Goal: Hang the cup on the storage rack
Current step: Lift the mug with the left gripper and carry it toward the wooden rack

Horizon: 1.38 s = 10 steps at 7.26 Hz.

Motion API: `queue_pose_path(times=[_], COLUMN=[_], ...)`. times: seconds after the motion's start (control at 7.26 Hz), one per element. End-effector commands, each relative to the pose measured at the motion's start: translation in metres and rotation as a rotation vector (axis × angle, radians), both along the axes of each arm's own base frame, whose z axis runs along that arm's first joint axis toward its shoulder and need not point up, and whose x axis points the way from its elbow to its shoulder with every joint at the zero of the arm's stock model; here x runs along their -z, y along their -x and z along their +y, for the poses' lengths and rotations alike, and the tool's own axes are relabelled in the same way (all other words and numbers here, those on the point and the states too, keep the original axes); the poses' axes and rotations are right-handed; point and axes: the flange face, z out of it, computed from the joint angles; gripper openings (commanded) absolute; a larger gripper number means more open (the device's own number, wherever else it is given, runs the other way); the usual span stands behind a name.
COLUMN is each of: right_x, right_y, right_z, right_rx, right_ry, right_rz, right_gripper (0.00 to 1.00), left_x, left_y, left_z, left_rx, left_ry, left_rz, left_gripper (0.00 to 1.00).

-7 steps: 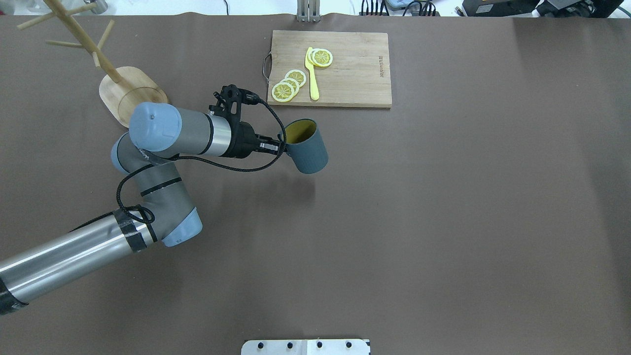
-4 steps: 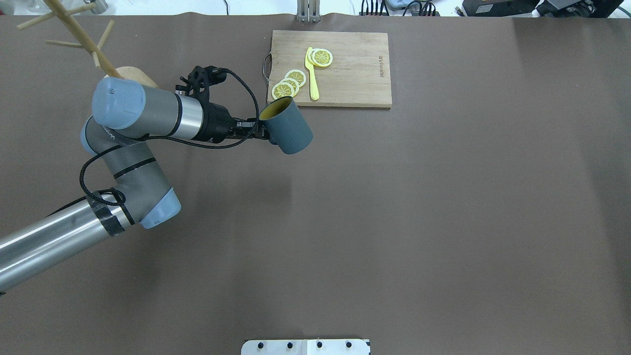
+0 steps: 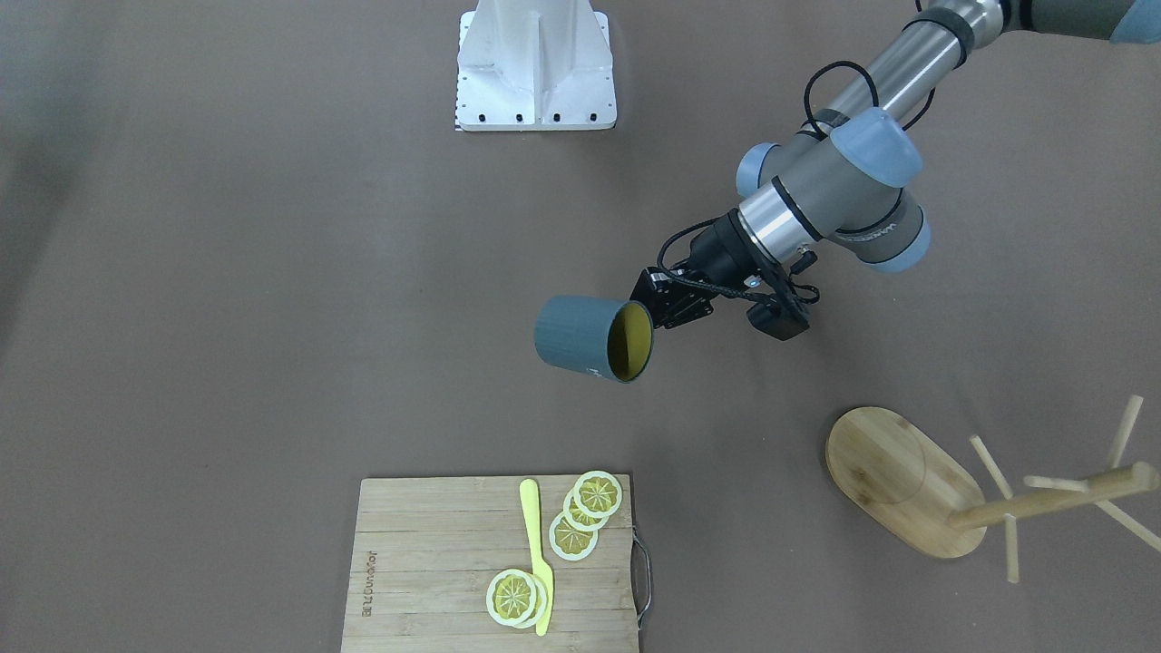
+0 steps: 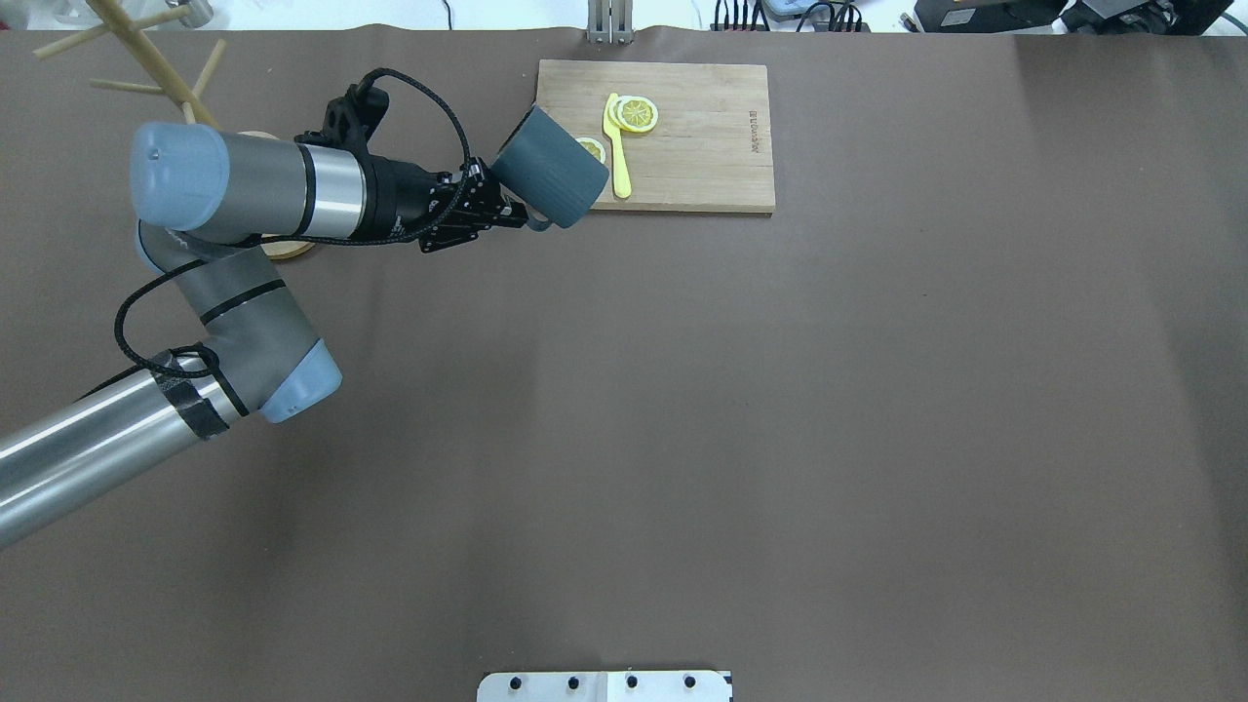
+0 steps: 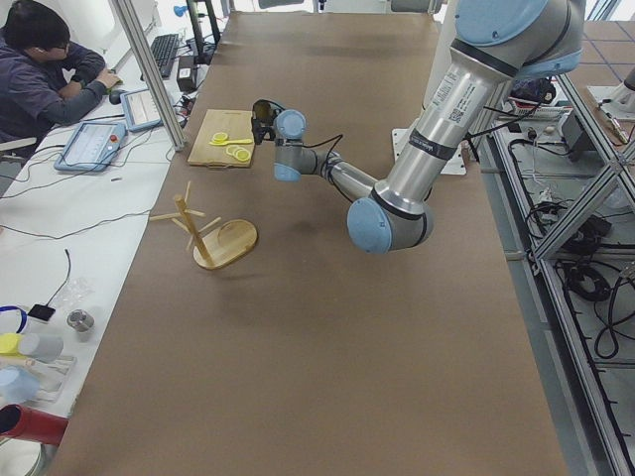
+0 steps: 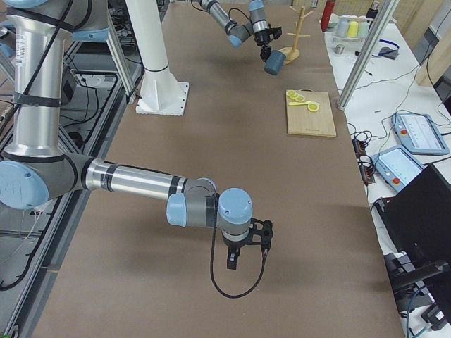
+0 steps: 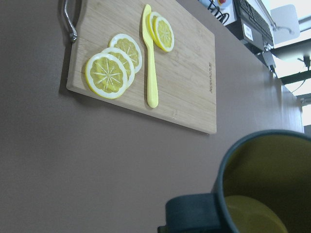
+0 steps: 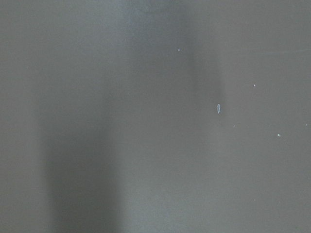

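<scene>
The dark teal cup (image 4: 551, 180) hangs in the air, tilted on its side, over the near left corner of the cutting board. My left gripper (image 4: 512, 213) is shut on the cup's handle. In the front-facing view the cup (image 3: 585, 340) shows its yellowish inside, with the gripper (image 3: 655, 313) at its rim side. The left wrist view shows the cup's rim and handle (image 7: 262, 194) close up. The bamboo storage rack (image 3: 893, 481) stands at the far left of the table, its post (image 4: 146, 54) behind my left arm. My right gripper (image 6: 245, 260) shows only in the exterior right view; I cannot tell if it is open or shut.
A rectangular bamboo cutting board (image 4: 682, 136) lies at the far middle of the table with lemon slices (image 4: 637, 114) and a yellow knife (image 4: 617, 156). The robot's white base plate (image 4: 604, 686) sits at the near edge. An operator (image 5: 40, 79) sits beyond the table's far side.
My left arm has carried the cup away from me and to the left, toward the rack side. The cup has turned, so its inside no longer shows from overhead.
</scene>
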Motion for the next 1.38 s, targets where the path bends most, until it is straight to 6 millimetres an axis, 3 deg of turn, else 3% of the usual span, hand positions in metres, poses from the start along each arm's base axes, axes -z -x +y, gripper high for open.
queue_pose_path(times=[0.0, 0.55, 0.83, 1.1, 1.24], right_x=[0.0, -0.002, -0.001, 0.001, 0.002], right_y=[0.0, 0.0, -0.001, -0.001, -0.001], right_z=[-0.001, 0.001, 0.001, 0.0, -0.001], right_rx=[0.003, 0.003, 0.003, 0.003, 0.003], right_ry=[-0.006, -0.003, -0.004, -0.01, -0.016], right_rz=[0.003, 0.006, 0.008, 0.008, 0.008], right_gripper=[1.0, 1.0, 1.0, 1.0, 1.0], left_x=[0.015, 0.002, -0.028, -0.057, -0.081], left_y=[0.031, 0.098, 0.116, 0.123, 0.126], left_z=[-0.024, -0.073, -0.086, -0.085, -0.08], left_rx=[0.061, 0.169, 0.155, 0.115, 0.068], left_ry=[0.223, 0.552, 0.66, 0.662, 0.657], left_rz=[0.134, 0.321, 0.483, 0.56, 0.627], left_gripper=[0.0, 0.0, 0.0, 0.0, 0.0])
